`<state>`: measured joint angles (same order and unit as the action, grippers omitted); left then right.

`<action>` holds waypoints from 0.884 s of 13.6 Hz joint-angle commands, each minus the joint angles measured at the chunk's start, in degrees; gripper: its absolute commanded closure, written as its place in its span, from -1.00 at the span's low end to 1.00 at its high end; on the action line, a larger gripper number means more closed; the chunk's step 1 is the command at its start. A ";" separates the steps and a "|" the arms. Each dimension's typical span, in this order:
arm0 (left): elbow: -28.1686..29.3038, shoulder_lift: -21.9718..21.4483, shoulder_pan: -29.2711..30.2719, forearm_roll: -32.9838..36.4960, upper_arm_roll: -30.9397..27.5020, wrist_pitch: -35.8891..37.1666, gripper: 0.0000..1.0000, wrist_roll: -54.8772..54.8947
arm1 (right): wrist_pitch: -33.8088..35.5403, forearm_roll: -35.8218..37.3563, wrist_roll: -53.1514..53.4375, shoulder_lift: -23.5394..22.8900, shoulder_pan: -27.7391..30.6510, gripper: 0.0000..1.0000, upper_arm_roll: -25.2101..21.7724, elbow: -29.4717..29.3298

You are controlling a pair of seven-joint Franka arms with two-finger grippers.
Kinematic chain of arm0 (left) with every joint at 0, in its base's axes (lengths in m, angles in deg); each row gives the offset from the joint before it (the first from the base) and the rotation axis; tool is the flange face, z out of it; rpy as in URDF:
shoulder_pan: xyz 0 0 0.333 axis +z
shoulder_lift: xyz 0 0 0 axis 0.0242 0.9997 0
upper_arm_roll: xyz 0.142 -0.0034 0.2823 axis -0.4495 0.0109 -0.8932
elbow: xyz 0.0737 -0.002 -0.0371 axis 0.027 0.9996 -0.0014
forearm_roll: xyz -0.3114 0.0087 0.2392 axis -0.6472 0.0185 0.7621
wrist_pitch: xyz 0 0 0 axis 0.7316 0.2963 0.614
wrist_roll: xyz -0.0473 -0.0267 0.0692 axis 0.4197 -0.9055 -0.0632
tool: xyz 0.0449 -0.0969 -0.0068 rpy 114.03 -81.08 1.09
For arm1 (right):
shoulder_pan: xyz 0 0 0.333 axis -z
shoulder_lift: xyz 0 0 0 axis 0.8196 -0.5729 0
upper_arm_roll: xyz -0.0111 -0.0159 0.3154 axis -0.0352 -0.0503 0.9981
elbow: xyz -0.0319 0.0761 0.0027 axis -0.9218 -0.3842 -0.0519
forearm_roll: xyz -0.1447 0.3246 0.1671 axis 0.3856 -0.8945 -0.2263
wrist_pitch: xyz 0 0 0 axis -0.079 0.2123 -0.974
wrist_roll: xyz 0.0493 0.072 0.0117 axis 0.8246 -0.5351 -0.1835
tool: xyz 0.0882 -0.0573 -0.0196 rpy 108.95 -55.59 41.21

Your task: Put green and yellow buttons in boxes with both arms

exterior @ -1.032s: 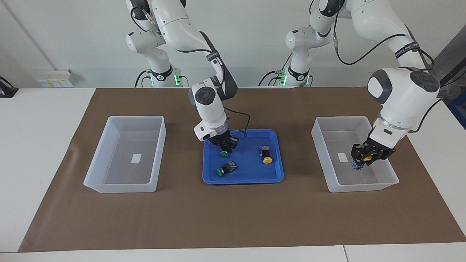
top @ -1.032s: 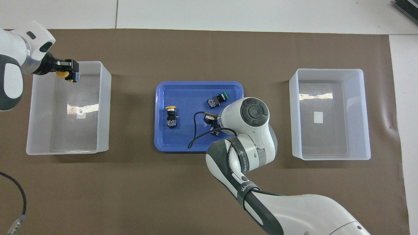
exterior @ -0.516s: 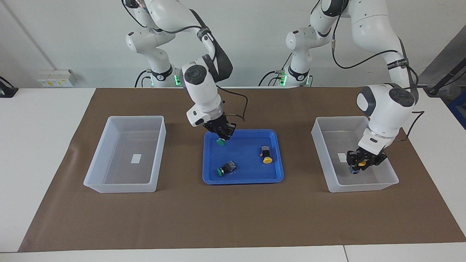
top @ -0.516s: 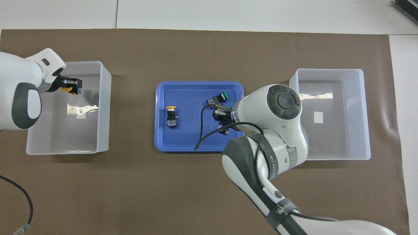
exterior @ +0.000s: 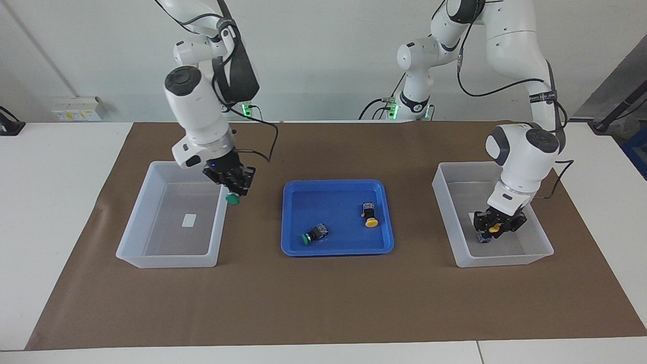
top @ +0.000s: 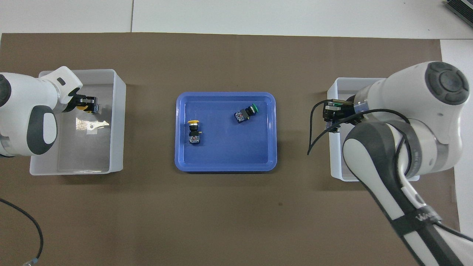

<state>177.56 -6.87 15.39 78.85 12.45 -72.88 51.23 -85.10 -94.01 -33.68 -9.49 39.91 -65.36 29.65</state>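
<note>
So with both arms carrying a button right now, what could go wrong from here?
The right gripper holds its green button over the rim of one box; let go now, it might bounce out onto the mat. The left gripper is low inside the other box with a yellow button, so it might knock the wall.

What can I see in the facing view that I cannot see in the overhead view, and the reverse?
Only the facing view clearly shows the green button held in the right end effector, raised over the wall of its box; it also shows both arm bases.

Both views show the cable hanging in the air near the left arm.

Both show the left end effector low inside the other box, shut on a yellow button, and the blue tray holding one green button and one yellow button.
</note>
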 commanded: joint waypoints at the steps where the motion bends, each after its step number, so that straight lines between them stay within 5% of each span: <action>1: 0.87 -0.78 0.07 0.96 0.21 -0.40 -0.91 0.43 | -1.01 1.04 -10.75 0.08 6.24 1.00 0.88 1.86; 3: -1.14 -1.13 -0.55 0.96 0.21 3.26 -0.92 0.43 | -5.74 1.04 -20.66 -2.28 10.11 1.00 0.88 3.44; 7: -15.80 -1.31 -2.56 0.96 0.56 21.97 -0.92 0.34 | -16.56 1.04 -29.59 -8.43 12.93 0.88 0.88 5.20; 8: -18.88 -1.22 -3.44 0.61 0.73 25.49 -0.92 0.08 | -18.67 1.04 -30.90 -9.66 13.02 0.57 0.88 5.20; 10: -20.67 -1.57 -7.73 0.17 0.82 27.81 -0.93 -1.84 | -19.48 0.95 -30.74 -10.03 13.11 -0.64 0.88 5.82; 11: -20.24 -1.58 -9.50 0.26 0.91 27.81 -0.92 -5.94 | -19.39 0.95 -30.74 -10.03 13.46 -1.00 0.88 5.91; 12: -19.45 -1.84 -12.30 0.26 0.82 27.29 -0.92 -10.77 | -18.70 0.95 -30.48 -10.03 13.73 -1.00 0.97 5.65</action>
<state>157.79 -9.04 7.49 78.81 14.06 -46.23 46.67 -104.08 -93.98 -63.30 -20.59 52.15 -65.28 34.79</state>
